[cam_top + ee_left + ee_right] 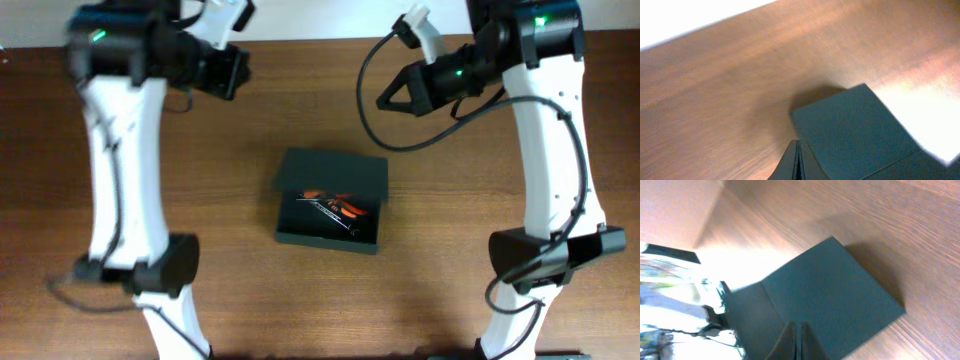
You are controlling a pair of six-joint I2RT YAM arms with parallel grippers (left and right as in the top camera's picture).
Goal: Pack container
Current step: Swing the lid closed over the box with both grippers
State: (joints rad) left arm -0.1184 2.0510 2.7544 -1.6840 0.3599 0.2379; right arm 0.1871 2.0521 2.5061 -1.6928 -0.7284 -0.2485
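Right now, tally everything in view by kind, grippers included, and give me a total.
Container: 1, lid open
Grippers: 2, left gripper and right gripper, both shut
Orange-handled tools inside: too overlapped to count
Total: 3, plus the tools

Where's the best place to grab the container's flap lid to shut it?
Probably the free raised edge of the flap lid, approached from the far side: it stands raised over the container, hinged across the middle of its top. The right gripper hovers nearest.
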